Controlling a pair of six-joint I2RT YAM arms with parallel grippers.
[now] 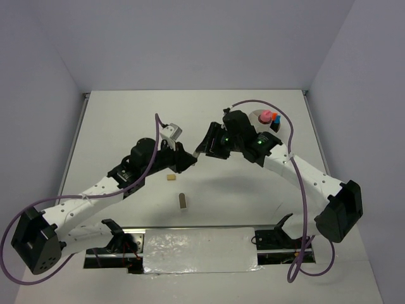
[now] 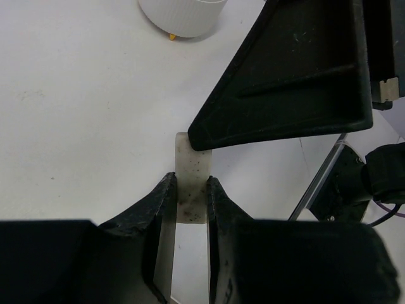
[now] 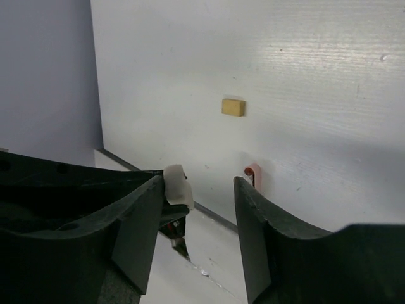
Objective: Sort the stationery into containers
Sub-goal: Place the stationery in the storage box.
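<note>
Between the two arms, over the white worktop (image 1: 126,114), a small off-white flat block (image 2: 190,158) sits pinched in the left end effector (image 2: 190,190). The right end effector (image 3: 199,183) is spread, one finger just beside the block's free end; I judge a handover is being set up. The white round divided plastic dish (image 1: 259,121), far right, holds a pink piece (image 1: 265,116) and something blue. Left to sort: this block, a small tan block (image 1: 171,178) and a longish grey-brown piece lying flat.
</note>
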